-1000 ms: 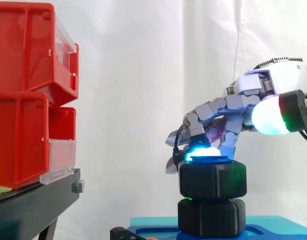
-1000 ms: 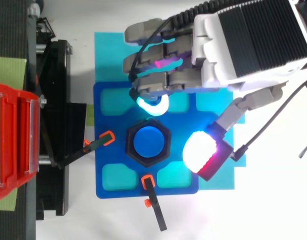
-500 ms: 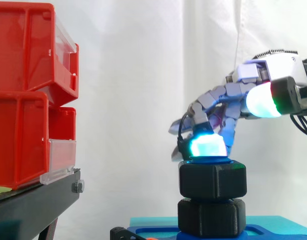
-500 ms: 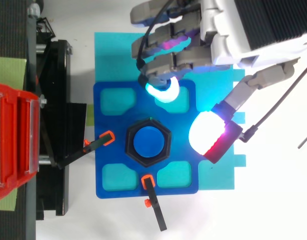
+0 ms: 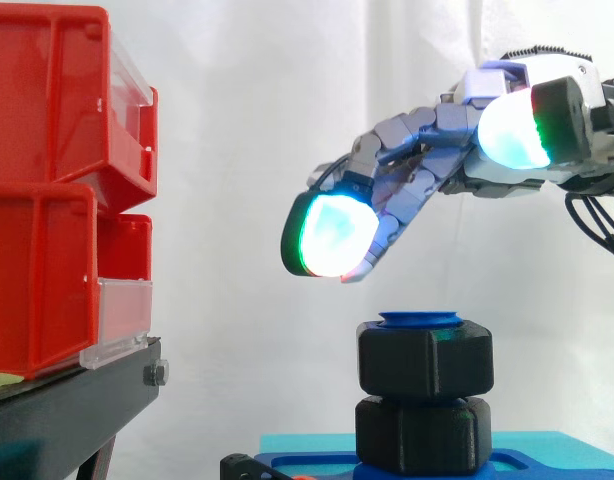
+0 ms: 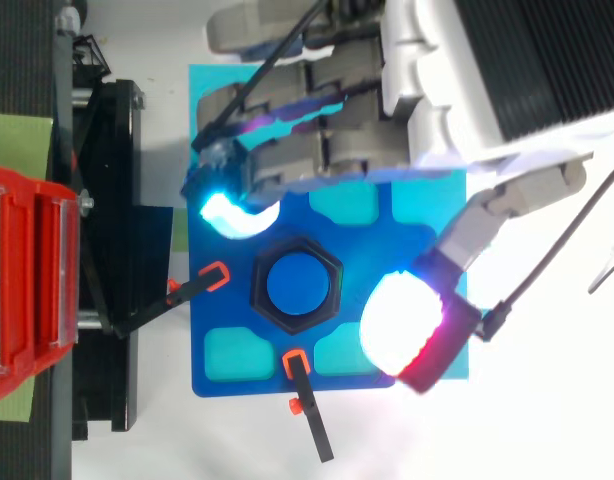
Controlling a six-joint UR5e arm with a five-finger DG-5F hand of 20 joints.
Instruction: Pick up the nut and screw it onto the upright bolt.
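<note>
The hand hovered above the black nut without touching it, fingers loosely extended and holding nothing (thumb held well apart), while the nut sat around the upright blue bolt, above a second black hexagonal piece.

Robot hand showing grey segmented fingers, white shell carrying a black ribbed back panel, thick rounded pads glowing cyan-green and white, one shading into red beside a black cap

Red bins stacked on a black stand.
</note>
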